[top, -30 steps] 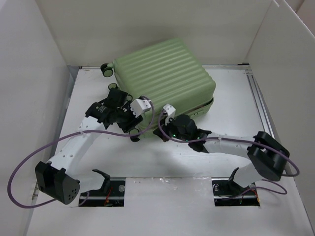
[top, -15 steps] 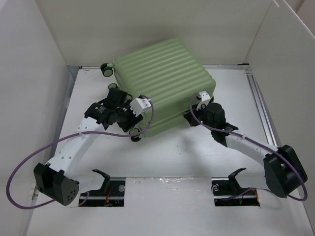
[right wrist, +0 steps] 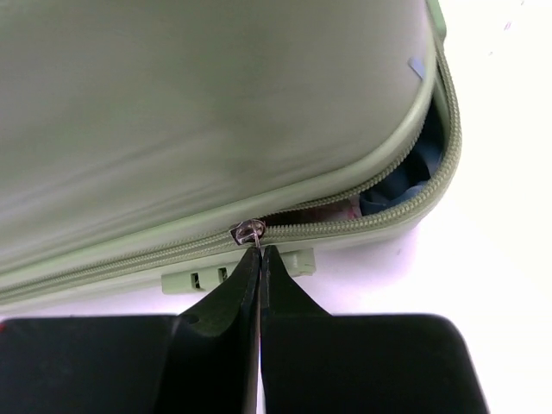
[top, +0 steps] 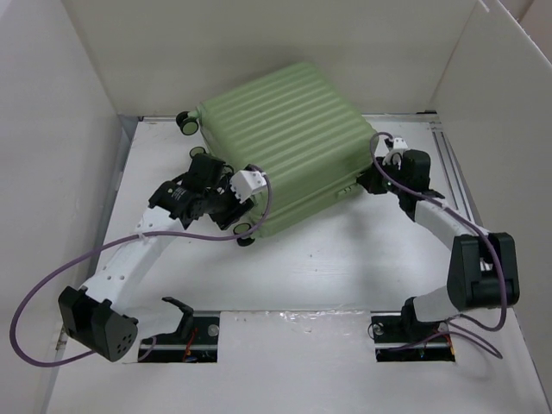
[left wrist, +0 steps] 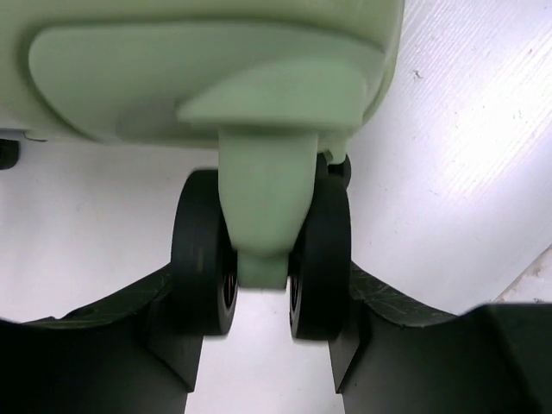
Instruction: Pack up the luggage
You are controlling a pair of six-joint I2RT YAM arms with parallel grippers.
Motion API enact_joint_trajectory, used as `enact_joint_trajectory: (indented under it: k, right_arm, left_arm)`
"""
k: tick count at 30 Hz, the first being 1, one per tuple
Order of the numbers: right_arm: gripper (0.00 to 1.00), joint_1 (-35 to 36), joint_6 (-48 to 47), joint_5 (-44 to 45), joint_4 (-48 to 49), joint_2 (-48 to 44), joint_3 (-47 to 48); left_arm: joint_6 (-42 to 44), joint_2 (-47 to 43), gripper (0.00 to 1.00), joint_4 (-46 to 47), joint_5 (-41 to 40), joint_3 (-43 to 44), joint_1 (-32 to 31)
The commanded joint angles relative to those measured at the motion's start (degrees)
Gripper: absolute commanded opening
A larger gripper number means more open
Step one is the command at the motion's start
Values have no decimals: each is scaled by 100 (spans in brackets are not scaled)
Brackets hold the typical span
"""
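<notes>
Luggage (top: 285,129) zipping is our step in hand. Our right end effector (right wrist: 260,259) is pinched shut on the zipper pull (right wrist: 249,231) at the luggage's 3 o'clock side. Our left end effector (left wrist: 263,319) clamps a wheel (left wrist: 203,250) at its 8 o'clock corner. It lies flat toward 12 o'clock on the surface (top: 345,267). Next, we judge, the pull must run toward 2 o'clock, around the gaping corner (right wrist: 431,164).

The luggage (top: 285,142) is blocking the back of the worktop (top: 345,267), and white walls (top: 52,172) are closing in both sides, leaving room in front.
</notes>
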Motion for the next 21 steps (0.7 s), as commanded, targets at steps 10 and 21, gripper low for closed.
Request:
enact_joint_trajectory:
  k: [10,21]
  right_arm:
    - [0,-1427,-780,1148,346,902,1109]
    - [0,-1348,-1395,2820,-749,1077,1811]
  left_arm:
    - [-80,-381,0,79,-966,223,231]
    - [-80,-20,0,132,-658,390,231]
